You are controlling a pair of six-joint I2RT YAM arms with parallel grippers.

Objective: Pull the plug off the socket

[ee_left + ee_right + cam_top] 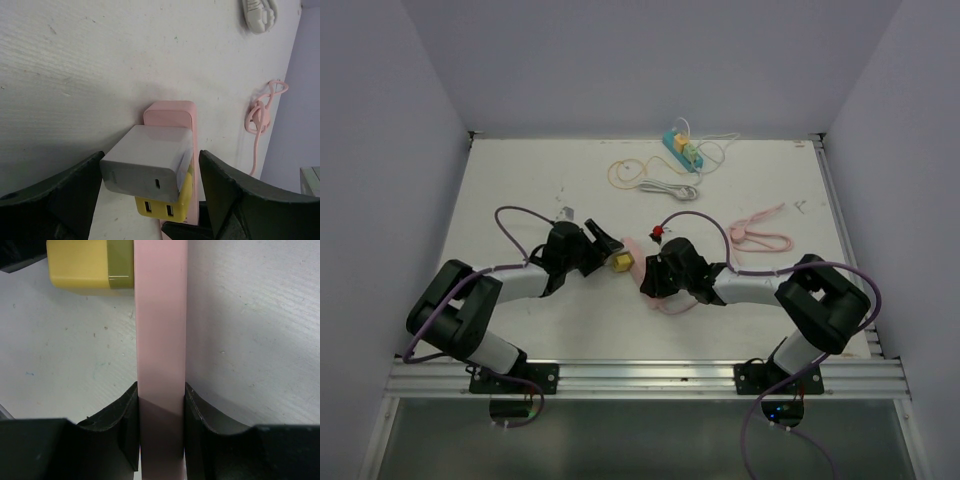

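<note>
A pink socket strip [638, 258] lies mid-table, also seen in the left wrist view [169, 114] and the right wrist view [160, 315]. A white-grey plug adapter [150, 162] and a yellow USB plug [165, 204] sit side by side in it; the yellow plug also shows in the top view [619, 263] and the right wrist view [90, 265]. My left gripper [151, 172] is open, with its jaws on either side of the white adapter. The left jaw is at the adapter's edge and the right jaw stands a small gap off. My right gripper [161, 407] is shut on the pink strip's body.
A teal and yellow power strip [682, 150] with a white cable [665, 185] lies at the back. A thin yellow cable loop [623, 172] is beside it. A coiled pink cable [760, 232] lies to the right, also in the left wrist view [259, 114].
</note>
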